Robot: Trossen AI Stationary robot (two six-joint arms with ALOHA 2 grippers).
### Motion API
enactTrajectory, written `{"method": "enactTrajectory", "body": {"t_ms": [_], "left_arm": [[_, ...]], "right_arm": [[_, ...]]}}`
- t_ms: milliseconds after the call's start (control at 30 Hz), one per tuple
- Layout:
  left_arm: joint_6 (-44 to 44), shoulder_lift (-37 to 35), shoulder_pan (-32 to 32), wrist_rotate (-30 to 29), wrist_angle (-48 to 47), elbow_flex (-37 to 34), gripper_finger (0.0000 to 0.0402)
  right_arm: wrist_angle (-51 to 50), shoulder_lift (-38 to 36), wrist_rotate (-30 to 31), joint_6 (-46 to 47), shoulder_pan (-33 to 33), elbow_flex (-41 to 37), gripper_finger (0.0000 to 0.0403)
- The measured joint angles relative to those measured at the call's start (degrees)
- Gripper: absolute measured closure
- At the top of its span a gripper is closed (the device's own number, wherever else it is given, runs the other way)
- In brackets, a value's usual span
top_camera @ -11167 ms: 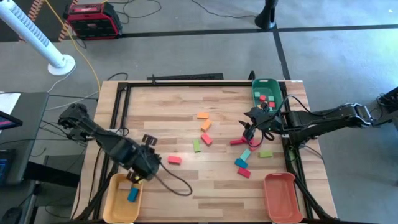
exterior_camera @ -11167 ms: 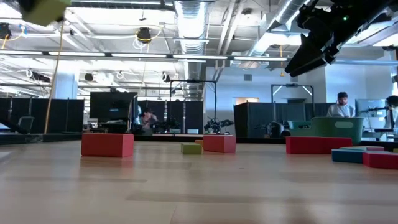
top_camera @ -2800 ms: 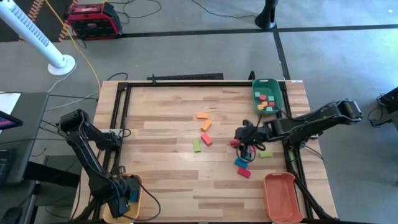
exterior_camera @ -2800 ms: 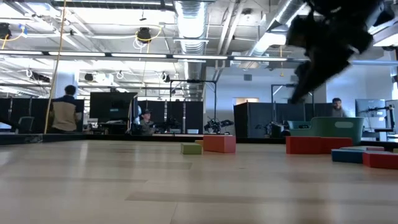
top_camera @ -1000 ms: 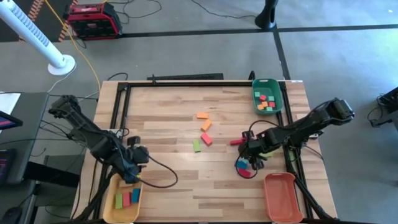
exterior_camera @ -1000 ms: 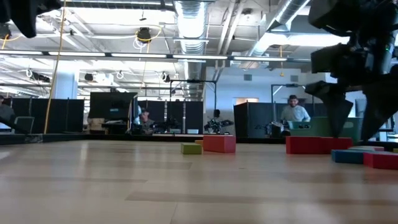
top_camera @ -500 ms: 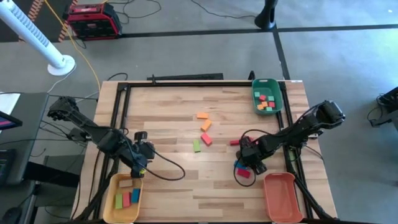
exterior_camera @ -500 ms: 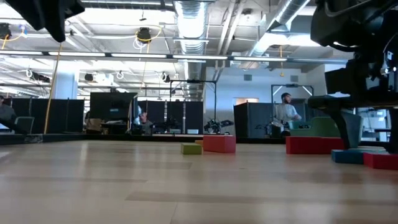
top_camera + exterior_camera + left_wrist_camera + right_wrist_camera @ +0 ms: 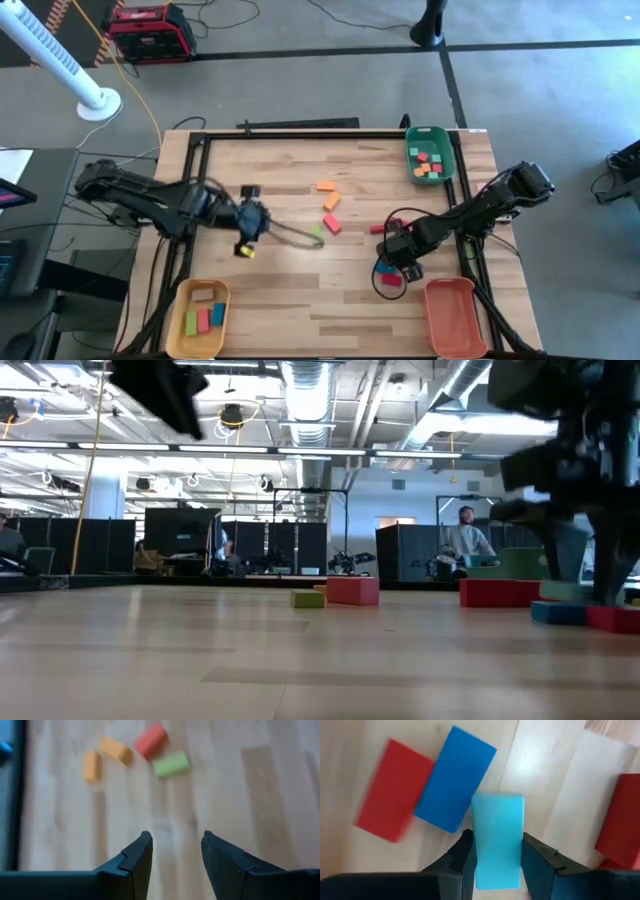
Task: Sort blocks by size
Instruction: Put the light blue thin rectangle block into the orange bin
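My right gripper (image 9: 497,862) is shut on a light blue block (image 9: 497,835) at the table's right, next to a darker blue block (image 9: 456,779) and a red one (image 9: 390,790). Another red block (image 9: 620,820) lies beside them. My left gripper (image 9: 176,845) hovers open and empty over the table's middle left (image 9: 250,225). Ahead of it two orange blocks (image 9: 116,750), a red block (image 9: 150,740) and a green block (image 9: 171,764) lie flat on the wood. My right gripper pinches the light blue block's two long sides (image 9: 479,850) between its two fingers. The fingers come from above, pointing down, and lie across the block. The block's far end (image 9: 497,800) sits beside a corner of the darker blue block. Whether the block is lifted, I cannot tell.
A green tray (image 9: 412,150) with several small blocks stands at the far right. A yellow tray (image 9: 182,300) with several blocks is at the near left, an orange tray (image 9: 452,315) at the near right. A red bar (image 9: 379,229) lies just beyond my right gripper.
My left gripper has swung from above the yellow tray toward the table's far edge and right, out over the middle left. My right gripper has shifted slightly toward the near edge, come down over the blue blocks and shut on the light blue one.
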Motion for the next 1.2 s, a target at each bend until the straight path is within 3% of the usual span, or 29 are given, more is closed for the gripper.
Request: {"method": "enactTrajectory", "body": {"t_ms": [233,433,700,1000,1200], "left_arm": [[13.9,3.5,13.2,6.8,9.4,0.0,0.0241],[22.0,11.4,20.3,16.2,17.8,0.0,0.0241],[32.7,25.2,21.6,21.6,27.3,2.1,0.0241],[38.7,40.2,21.6,23.3,26.5,13.7,0.0240],[41.7,46.5,21.5,26.6,21.9,22.2,0.0214]], "right_arm": [[-9.1,-0.1,-0.7,7.6,5.5,10.1,0.0255],[-16.2,-0.1,-0.7,16.1,11.9,18.0,0.0255],[-28.0,-0.2,-0.8,37.4,21.7,22.5,0.0255],[-29.2,-0.2,-1.3,61.1,32.5,22.9,0.0255],[-28.8,-0.2,-1.3,73.3,38.1,22.3,0.0255]]}}
